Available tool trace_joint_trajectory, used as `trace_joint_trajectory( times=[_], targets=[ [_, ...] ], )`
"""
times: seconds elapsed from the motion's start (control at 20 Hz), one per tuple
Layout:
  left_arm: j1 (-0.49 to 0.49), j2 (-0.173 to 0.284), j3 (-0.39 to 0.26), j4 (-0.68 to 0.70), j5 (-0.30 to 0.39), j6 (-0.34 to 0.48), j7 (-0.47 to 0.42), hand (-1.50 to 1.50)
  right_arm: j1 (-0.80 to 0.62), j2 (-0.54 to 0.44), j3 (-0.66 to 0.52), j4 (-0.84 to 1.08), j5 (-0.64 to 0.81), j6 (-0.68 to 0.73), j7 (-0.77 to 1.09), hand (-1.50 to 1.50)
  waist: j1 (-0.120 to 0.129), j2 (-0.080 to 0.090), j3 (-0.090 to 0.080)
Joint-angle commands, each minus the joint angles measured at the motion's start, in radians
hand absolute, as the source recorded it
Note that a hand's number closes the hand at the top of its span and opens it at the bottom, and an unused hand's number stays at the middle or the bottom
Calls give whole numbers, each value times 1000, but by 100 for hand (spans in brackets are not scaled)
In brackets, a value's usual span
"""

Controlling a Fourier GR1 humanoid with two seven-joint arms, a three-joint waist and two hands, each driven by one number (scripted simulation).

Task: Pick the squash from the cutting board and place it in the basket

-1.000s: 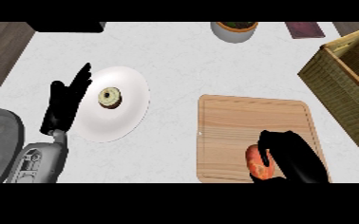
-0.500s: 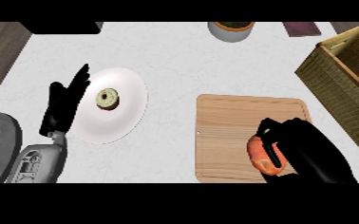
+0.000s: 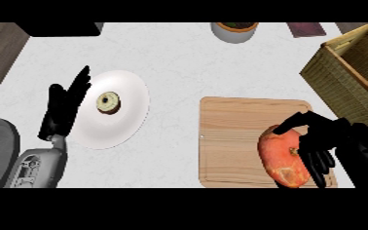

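An orange squash [image 3: 282, 157] is held above the lower right of the wooden cutting board [image 3: 230, 131]. My right hand [image 3: 327, 143] curls round the squash's right side, one finger over its top and the others down that side. The woven basket [image 3: 338, 75] stands at the right edge, beyond the board. At the left my left hand [image 3: 63, 108] rests open, fingers up, beside a white plate.
A white plate [image 3: 119, 119] holds a small ring-shaped pastry [image 3: 108, 102] to the left of the board. A potted plant stands at the back, with a dark book [image 3: 305, 29] to its right and a dark object [image 3: 57, 28] at the back left.
My right hand has come higher and further right with the squash inside it, and the squash now shows larger. The left hand has not moved.
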Motion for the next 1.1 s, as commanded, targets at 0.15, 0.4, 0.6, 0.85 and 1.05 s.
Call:
trace_joint_trajectory(
  times=[0.15, 0.4, 0.6, 0.85, 1.05],
  targets=[
    [-6, -11, -10, 4, -6, 1, 13, 0, -310, 34, -208, -99, -230, 87, 317, 150, 1, -6, -1],
    [24, 2, 13, 29, 9, -14, -47, 0, -592, -39, -348, 37, -368, 72, 518, 150, 4, -5, -2],
    [8, -1, 11, 16, 15, -18, -13, 0, -772, -185, -455, 150, -478, 47, 635, 150, -5, -11, -1],
    [14, 19, 17, 6, 5, -21, -29, 0, -838, -459, -457, 346, -453, 155, 575, 150, 5, -1, -1],
    [-21, -32, -19, 9, -6, 0, -6, 0, -886, -637, -414, 467, -371, 217, 497, 150, 10, 7, -1]
  ],
)
